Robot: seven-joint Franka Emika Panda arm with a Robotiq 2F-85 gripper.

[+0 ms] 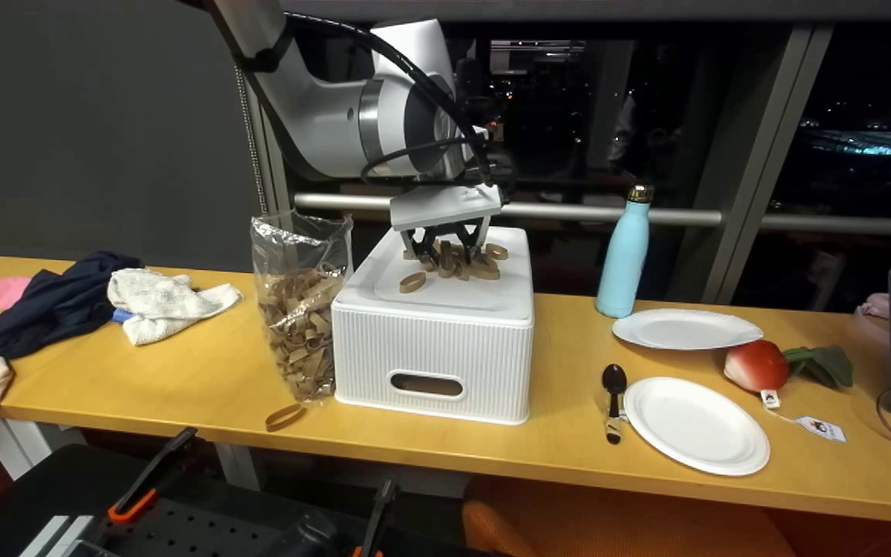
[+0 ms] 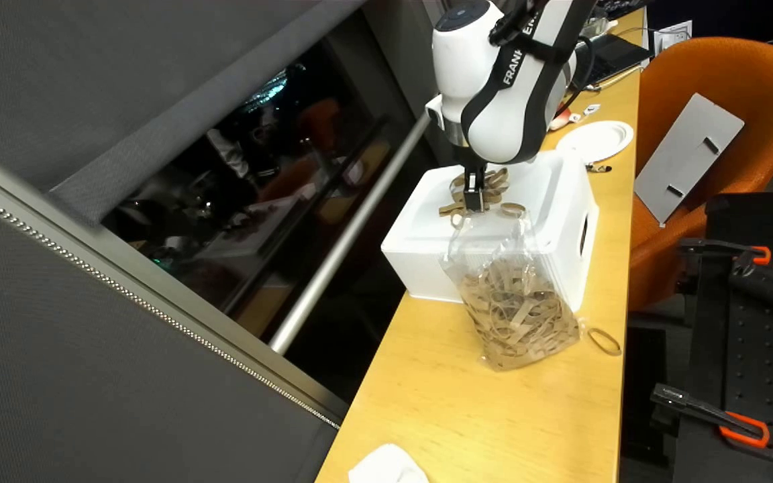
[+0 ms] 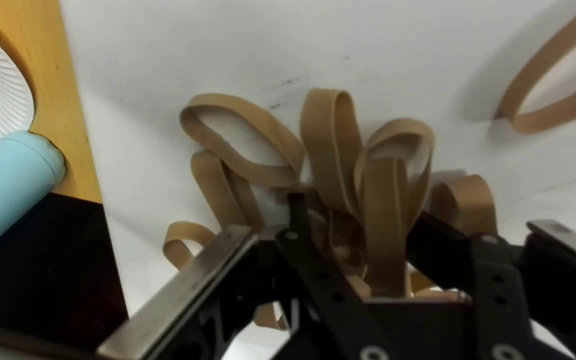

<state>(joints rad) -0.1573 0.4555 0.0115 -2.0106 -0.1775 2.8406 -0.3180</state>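
Note:
A loose heap of tan rubber bands [image 1: 484,268] lies on top of a white ribbed box [image 1: 430,352]. Pointing down into that heap is my gripper [image 1: 448,257], also seen in the wrist view. Its two fingers [image 3: 298,215] stand apart, with several upright band loops [image 3: 385,220] between them. These loops look unsqueezed; the dark, blurred tips make contact hard to judge. Other bands [image 3: 240,140] spread around the fingers, and a single loop [image 3: 528,95] lies apart on the lid. In an exterior view the gripper [image 2: 474,198] hides part of the heap.
Against the box leans a clear bag [image 2: 514,312] full of bands. A stray band [image 1: 285,418] lies near the table edge. Beyond the box stand a blue bottle [image 1: 623,255], white plates [image 1: 697,425], a spoon [image 1: 613,379] and a toy radish [image 1: 756,366]. Clothes [image 1: 51,305] lie opposite.

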